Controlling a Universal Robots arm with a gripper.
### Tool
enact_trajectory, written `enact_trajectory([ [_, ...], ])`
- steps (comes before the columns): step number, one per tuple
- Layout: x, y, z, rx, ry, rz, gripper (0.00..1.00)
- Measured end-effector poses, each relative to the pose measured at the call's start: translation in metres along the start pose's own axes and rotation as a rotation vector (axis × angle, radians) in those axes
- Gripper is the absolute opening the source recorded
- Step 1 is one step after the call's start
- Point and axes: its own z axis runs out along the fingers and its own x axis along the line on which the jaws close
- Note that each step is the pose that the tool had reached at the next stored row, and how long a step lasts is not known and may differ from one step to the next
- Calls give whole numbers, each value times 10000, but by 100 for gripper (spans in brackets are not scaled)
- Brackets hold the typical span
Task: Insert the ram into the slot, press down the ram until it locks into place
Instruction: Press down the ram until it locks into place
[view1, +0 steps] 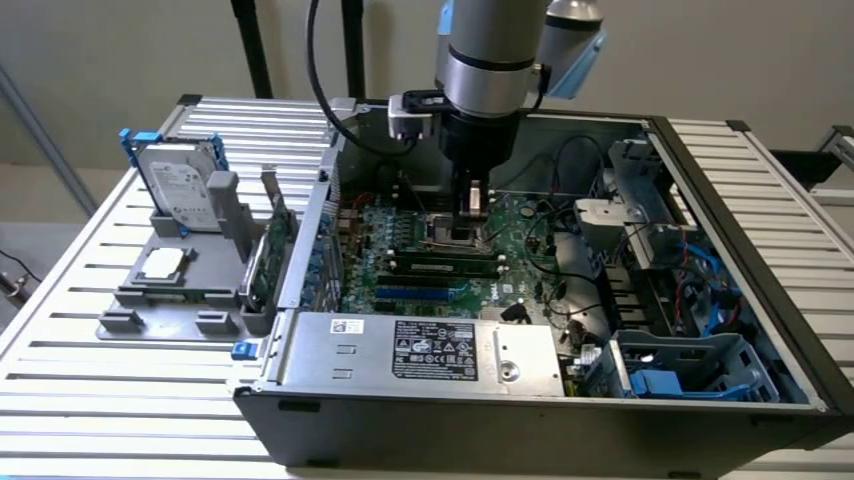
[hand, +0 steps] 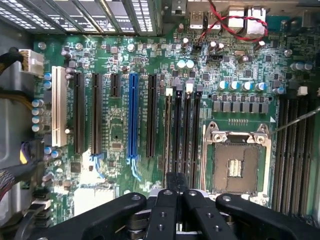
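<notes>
The ram (view1: 447, 268) already sits in a slot (hand: 178, 131) on the motherboard (hand: 115, 80) — just beside the square processor socket (hand: 235, 165). The gripper (view1: 473, 210) hangs beside that socket, near the ram, its fingers (hand: 176, 200) pressed together on nothing — inside the open computer case (view1: 747, 250).

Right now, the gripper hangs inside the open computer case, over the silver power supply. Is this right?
Not quite. The gripper does hang inside the open computer case, but over the green motherboard, close to the processor socket, not over the silver power supply. The exterior view shows this.
</notes>
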Motion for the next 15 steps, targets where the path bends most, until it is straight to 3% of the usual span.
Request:
enact_trajectory([
  [3, 30, -15, -50, -19, -1, 1, 11],
  [15, 33, -15, -51, -21, -13, 2, 11],
])
